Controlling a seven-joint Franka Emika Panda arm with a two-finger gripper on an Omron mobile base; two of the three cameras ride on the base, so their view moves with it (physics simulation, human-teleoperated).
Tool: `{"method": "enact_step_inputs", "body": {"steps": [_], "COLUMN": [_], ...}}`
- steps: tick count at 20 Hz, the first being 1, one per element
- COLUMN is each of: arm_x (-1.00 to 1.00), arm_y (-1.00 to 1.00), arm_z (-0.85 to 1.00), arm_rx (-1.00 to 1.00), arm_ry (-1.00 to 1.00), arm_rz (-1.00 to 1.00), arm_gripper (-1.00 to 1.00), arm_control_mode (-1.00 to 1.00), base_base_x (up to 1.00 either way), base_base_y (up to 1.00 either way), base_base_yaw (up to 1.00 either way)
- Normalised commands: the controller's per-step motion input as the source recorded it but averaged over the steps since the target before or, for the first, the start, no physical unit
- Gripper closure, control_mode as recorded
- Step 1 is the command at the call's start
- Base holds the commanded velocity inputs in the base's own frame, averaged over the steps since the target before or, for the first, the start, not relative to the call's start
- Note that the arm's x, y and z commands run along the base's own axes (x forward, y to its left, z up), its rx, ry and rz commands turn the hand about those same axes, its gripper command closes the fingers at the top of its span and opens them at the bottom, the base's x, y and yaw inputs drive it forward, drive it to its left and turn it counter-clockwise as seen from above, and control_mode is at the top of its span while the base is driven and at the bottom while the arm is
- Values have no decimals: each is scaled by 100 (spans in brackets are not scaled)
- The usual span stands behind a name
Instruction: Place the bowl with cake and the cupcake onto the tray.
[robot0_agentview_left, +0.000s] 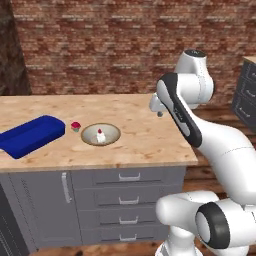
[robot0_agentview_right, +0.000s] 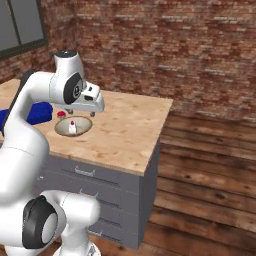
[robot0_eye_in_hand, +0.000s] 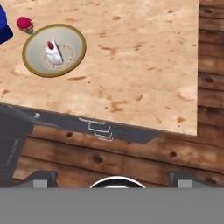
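While the pincer (robot0_eye_in_hand: 112, 177) is hanging released and empty, its fingertips (robot0_eye_in_hand: 41, 178) spread wide, it is hovering high over the floor in front of the bench, well apart from the task's things. On the bench, the bowl with cake (robot0_agentview_left: 100, 134) is sitting upright, the white slice inside it. Just beside the bowl's left rim, the cupcake (robot0_agentview_left: 75, 125) is standing, between the bowl and the tray (robot0_agentview_left: 30, 135), which is lying further left.
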Motion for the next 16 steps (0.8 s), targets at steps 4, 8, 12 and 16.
{"method": "enact_step_inputs", "body": {"steps": [4, 8, 12, 16], "arm_x": [0, 0, 0, 0], "arm_y": [0, 0, 0, 0], "arm_z": [0, 0, 0, 0], "arm_rx": [0, 0, 0, 0], "arm_ry": [0, 0, 0, 0], "arm_rz": [0, 0, 0, 0], "arm_gripper": [-100, -100, -100, -100], "arm_control_mode": [100, 100, 100, 100], "base_base_x": [3, 24, 40, 51], "base_base_y": [61, 39, 60, 69], "base_base_yaw": [-24, -11, -11, -12]}}
